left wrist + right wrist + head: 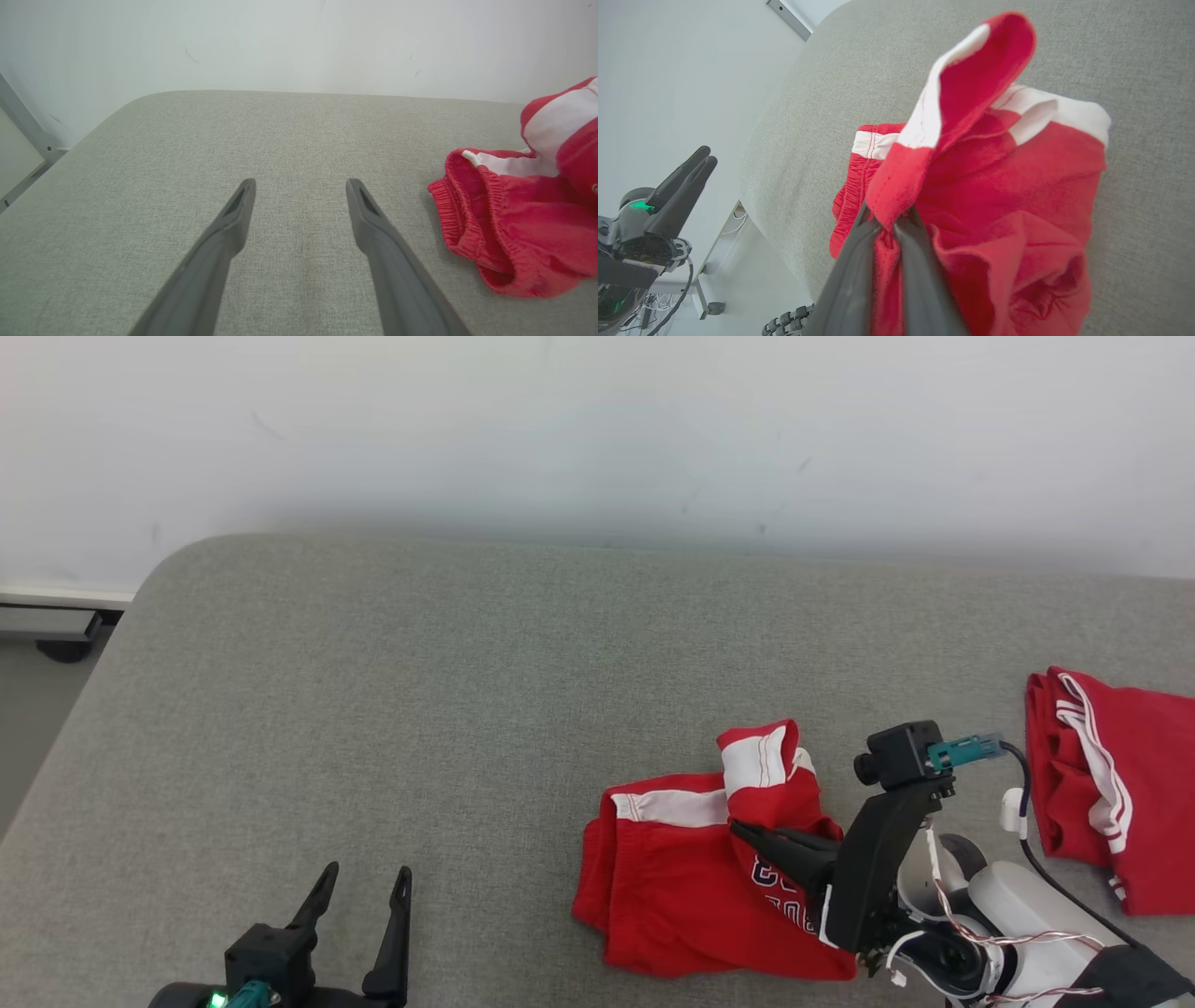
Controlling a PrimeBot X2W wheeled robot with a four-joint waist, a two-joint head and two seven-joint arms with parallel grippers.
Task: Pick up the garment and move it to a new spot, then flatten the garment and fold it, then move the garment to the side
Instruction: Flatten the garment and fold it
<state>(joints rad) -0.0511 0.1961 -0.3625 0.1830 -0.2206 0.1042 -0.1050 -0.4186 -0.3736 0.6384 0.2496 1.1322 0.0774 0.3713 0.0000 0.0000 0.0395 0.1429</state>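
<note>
A red garment (691, 887) with white bands and dark lettering is seen lying crumpled on the grey fabric-covered bench (420, 709), close to the bench's near edge. Its elastic waistband is turned toward the robot's left, as shown in the left wrist view (467, 224). One part of the garment, red with a broad white stripe, is raised above the rest of the cloth and curls over at its top. The right end effector (747, 831) is set over the garment from the right, and its two dark fingers are pressed together on a fold of the red cloth. In the right wrist view the pinch (889, 219) is seen at the base of the raised part, with the cloth bunched between and around the fingertips. The left end effector (366, 873) is held well to the left of the garment, apart from it, above bare bench fabric. Its fingers are spread wide (301, 184) and nothing is held between them. A second red cloth (1120, 803) with white stripes is seen to the right of the garment, lying separately at the picture's edge. Beyond the garment, the far edge of the bench is met by a pale wall (597, 429).
</note>
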